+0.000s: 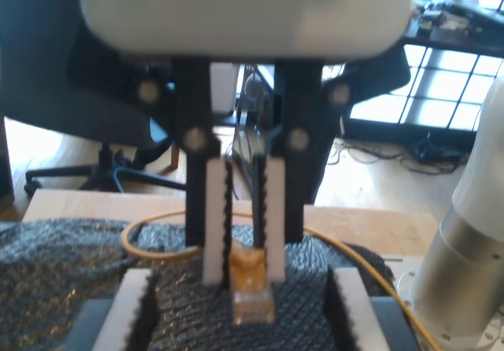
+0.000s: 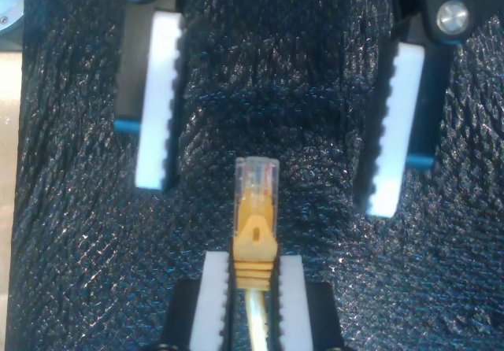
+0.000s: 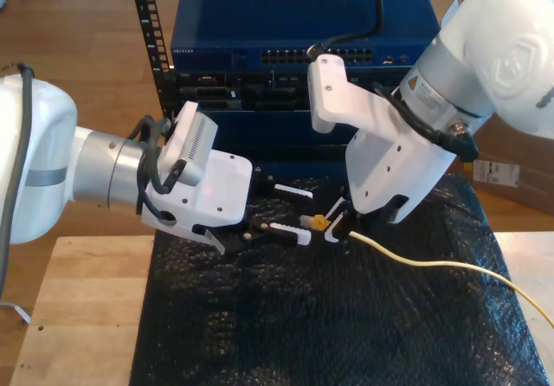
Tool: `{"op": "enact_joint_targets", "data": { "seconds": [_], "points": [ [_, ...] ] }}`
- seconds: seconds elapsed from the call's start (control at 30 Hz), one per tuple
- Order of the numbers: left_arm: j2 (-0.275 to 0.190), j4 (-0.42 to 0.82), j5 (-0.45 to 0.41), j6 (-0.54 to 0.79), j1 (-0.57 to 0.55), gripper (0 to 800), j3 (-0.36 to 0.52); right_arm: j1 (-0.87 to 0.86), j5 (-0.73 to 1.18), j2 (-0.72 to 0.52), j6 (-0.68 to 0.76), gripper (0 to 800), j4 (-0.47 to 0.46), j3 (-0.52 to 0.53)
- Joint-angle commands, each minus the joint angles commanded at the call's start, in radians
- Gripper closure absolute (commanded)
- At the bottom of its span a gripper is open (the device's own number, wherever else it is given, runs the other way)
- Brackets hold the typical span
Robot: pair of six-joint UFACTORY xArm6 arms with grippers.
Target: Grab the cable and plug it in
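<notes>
The yellow cable [image 3: 433,265] runs across the black mat from the exterior view's right. Its clear plug [image 2: 256,184] sticks out past the tips of my second gripper [image 2: 252,258], which is shut on the yellow boot just behind it. In the exterior view this gripper [image 3: 334,223] hangs from the arm on the right. My first gripper [image 3: 309,215], on the arm at the exterior view's left, faces it and is open. Its white pads [image 2: 157,99] stand on either side of the plug without touching it. The plug tip points between them.
A black bubble mat [image 3: 260,317] covers the wooden table [image 3: 78,317]. Behind the grippers stands a rack with a blue network switch [image 3: 303,22] and its row of ports [image 3: 320,57]. An office chair [image 1: 102,91] shows in the first wrist view.
</notes>
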Motion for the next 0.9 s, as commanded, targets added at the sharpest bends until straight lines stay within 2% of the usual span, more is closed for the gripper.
{"op": "enact_joint_targets", "data": {
  "seconds": [0.5, 0.57, 0.73, 0.83, 0.9],
  "points": [
    [0.0, 0.0, -0.002, -0.011, 0.002, 482, 0.012, 0.0, 0.0, -0.003, 0.0, 794, 0.0, 0.0],
    [0.0, 0.0, -0.002, -0.015, 0.002, 541, 0.012, 0.0, 0.0, -0.003, 0.0, 794, 0.0, 0.0],
    [0.002, 0.0, 0.0, -0.023, 0.002, 561, 0.014, 0.0, 0.0, -0.003, -0.002, 794, 0.0, 0.002],
    [0.002, 0.0, 0.009, -0.023, 0.0, 608, 0.014, 0.0, 0.0, -0.003, -0.002, 794, 0.002, 0.006],
    [0.002, 0.0, 0.014, -0.026, 0.0, 676, 0.014, 0.0, 0.0, -0.002, -0.002, 794, 0.002, 0.006]
  ]
}}
